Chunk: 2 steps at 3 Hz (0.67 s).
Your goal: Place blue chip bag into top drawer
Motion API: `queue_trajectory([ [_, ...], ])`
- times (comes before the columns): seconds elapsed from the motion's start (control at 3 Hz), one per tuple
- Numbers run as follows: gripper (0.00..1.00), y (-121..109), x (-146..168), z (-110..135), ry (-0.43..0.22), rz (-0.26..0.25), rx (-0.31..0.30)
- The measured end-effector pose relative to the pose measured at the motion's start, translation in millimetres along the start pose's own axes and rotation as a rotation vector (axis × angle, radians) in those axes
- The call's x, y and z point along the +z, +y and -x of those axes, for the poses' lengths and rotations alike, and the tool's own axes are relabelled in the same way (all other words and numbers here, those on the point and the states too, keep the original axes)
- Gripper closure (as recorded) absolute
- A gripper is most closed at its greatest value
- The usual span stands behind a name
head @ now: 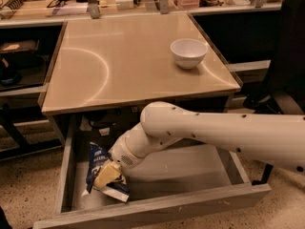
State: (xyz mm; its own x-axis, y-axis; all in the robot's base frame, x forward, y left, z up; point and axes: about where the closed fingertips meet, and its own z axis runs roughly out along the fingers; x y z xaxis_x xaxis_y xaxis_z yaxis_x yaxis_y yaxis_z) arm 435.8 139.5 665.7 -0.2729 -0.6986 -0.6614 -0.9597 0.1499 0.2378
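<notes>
The blue chip bag (98,162) stands tilted at the left end of the open top drawer (190,168), its white bottom edge resting on the grey floor. My gripper (107,175) reaches down from the white arm (214,130) into the drawer and is opening at the bag's lower middle. The yellowish fingers (110,171) cover part of the bag's front.
A white bowl (188,52) sits on the beige tabletop (119,66) above the drawer, at the back right. The drawer's front panel (157,211) juts out toward me. Cluttered benches run along the back and left. A dark chair (286,70) stands at the right.
</notes>
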Motion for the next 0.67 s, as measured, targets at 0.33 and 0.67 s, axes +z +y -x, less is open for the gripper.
queue_trajectory([
  [0.33,0.48,0.0,0.0,0.0,0.0,0.0,0.0],
  [0.67,0.26,0.0,0.0,0.0,0.0,0.0,0.0],
])
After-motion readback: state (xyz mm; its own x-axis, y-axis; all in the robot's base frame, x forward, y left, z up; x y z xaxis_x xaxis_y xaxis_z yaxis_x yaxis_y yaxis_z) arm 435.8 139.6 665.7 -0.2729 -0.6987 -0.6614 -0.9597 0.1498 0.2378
